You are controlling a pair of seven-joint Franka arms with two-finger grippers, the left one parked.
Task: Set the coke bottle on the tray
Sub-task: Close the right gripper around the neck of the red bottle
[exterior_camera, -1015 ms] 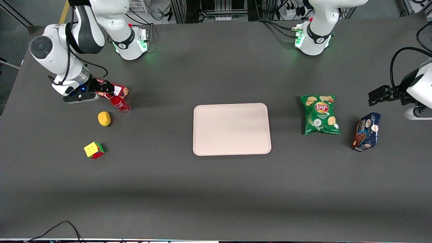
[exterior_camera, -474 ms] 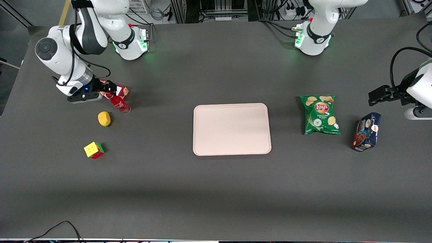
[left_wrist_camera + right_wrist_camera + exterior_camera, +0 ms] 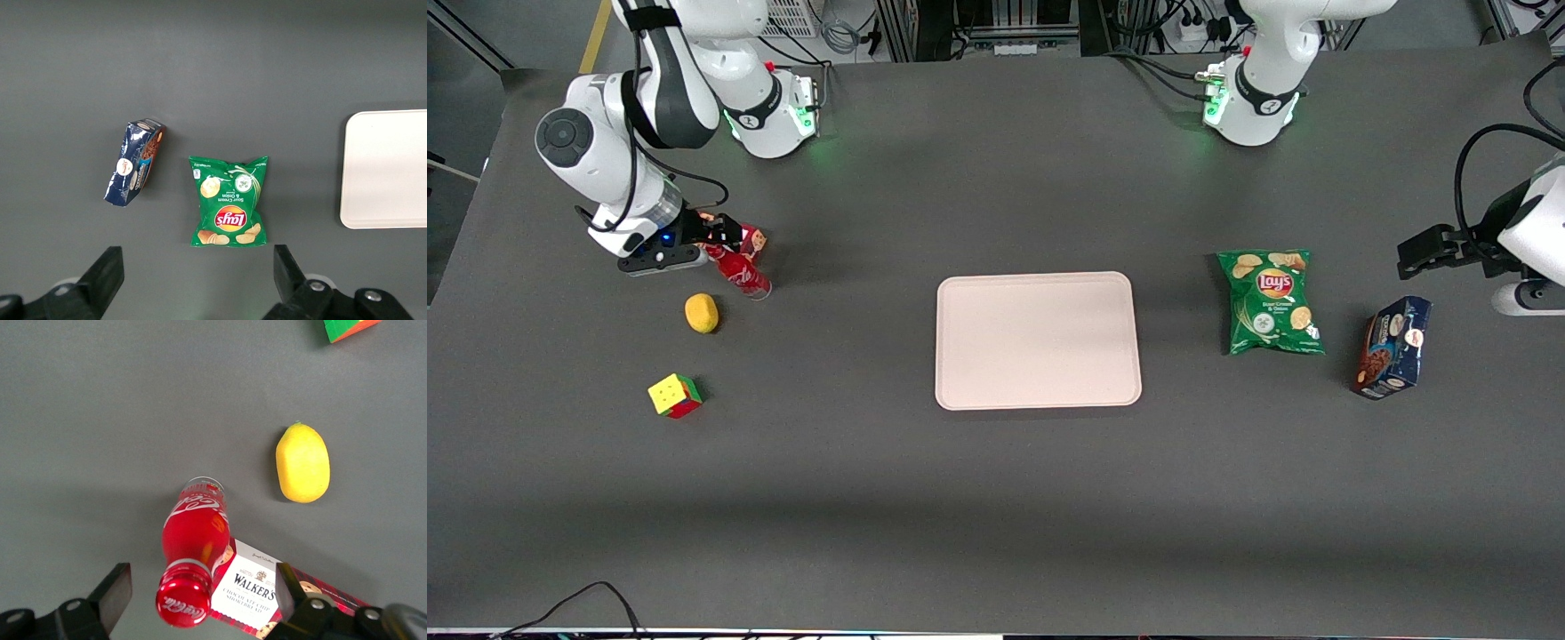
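On the dark worktop (image 3: pixel 996 498), a yellow lemon (image 3: pixel 702 313) lies near a Rubik's cube (image 3: pixel 675 396), the cube closer to the front camera. A red Walkers cookie box (image 3: pixel 267 592) lies flat. Toward the parked arm's end, a green Lay's bag (image 3: pixel 1270 301) lies beside a blue cookie box (image 3: pixel 1392 347).

Robotics lab, arm bases bolted to table (image 3: pixel 996 498), cable racks

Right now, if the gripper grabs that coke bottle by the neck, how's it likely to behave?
The coke bottle is tall and slim on a narrow clear base, so it probably tips easily. Its smooth round body may slip or roll. The open gripper brackets its cap, beside the cookie box.
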